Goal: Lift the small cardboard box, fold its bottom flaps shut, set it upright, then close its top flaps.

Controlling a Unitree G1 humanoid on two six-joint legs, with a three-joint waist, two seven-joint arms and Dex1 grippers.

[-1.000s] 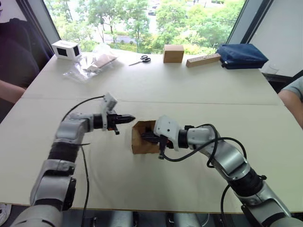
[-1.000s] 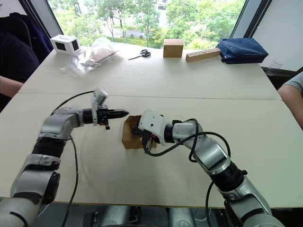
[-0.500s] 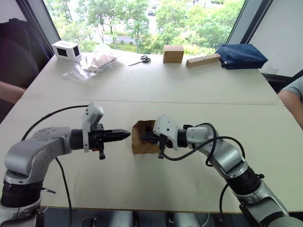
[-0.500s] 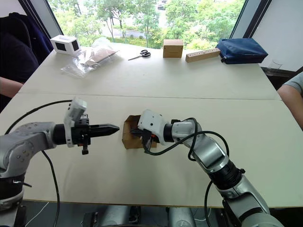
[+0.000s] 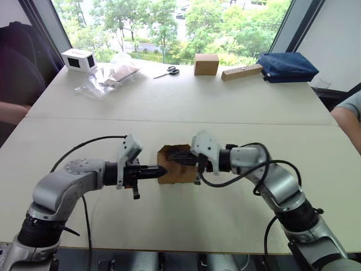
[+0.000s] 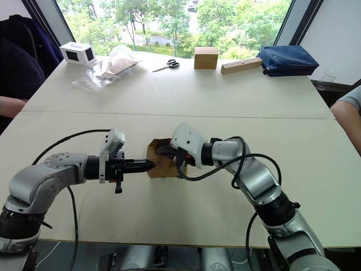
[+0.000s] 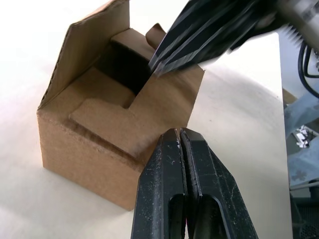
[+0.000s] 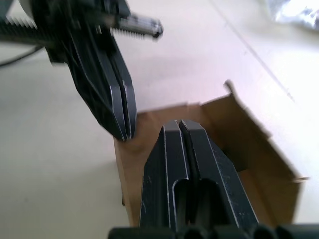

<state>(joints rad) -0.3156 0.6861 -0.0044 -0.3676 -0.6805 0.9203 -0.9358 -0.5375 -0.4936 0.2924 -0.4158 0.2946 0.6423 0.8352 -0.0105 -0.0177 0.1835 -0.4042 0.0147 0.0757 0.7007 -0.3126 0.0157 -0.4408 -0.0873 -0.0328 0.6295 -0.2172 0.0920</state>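
One small cardboard box (image 5: 176, 168) rests on the surface (image 5: 186, 107) between two tools: left tool (image 5: 163, 171) and right tool (image 5: 172, 156), both pressed together, partly hiding its flaps.

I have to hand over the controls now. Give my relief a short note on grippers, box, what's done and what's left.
Left gripper: shut, empty, tip at the box's left face.
Right gripper: shut, empty, tip over the box's open end.
Box: on the table between both grippers, one end partly folded, one flap standing up.
Done: some flaps tucked in.
Left: finish closing the top flaps.
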